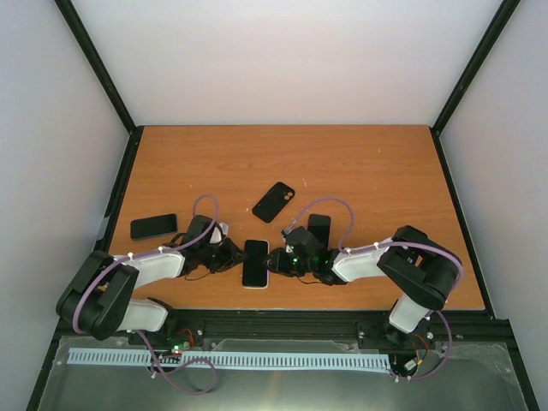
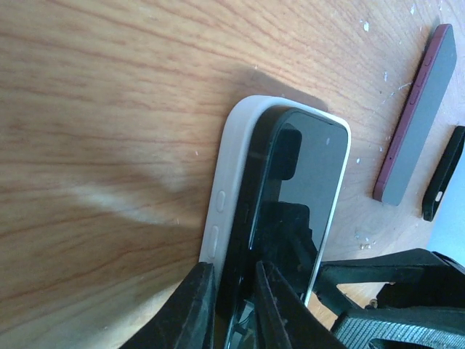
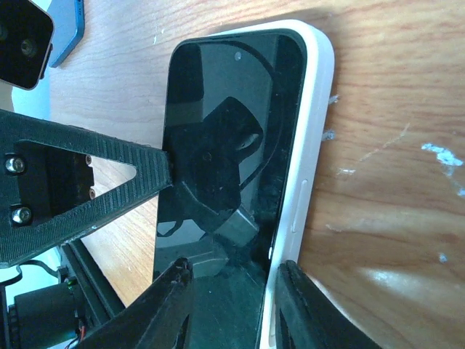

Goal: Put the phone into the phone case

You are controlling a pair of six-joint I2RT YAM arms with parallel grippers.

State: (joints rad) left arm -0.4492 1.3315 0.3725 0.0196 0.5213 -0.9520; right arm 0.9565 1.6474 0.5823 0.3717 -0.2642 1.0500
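Right now the phone (image 1: 255, 263) lies screen-up in the white phone case (image 3: 317, 109) on the worktop (image 1: 360, 171), at the near edge between my two arms. It is not fully seated. On my right arm's side and at the far end the case's rim wraps the glass. On my left arm's side the phone's long edge stands up above the case wall, dark and thick in the left wrist view.

My left end effector (image 2: 232, 309) is closed narrowly on that raised edge of the phone, one finger just outside the case wall and the other over the screen.

My right end effector (image 3: 232, 313) has its fingers partly apart, straddling the opposite long side, one finger (image 3: 171, 305) over the glass and the other beside the white rim. I cannot tell whether they actually clamp it.

Farther back a black case (image 1: 274, 201) lies at an angle. A dark handset (image 1: 153, 226) sits off to the left, and a second handset (image 1: 318, 228) lies just behind my right wrist.
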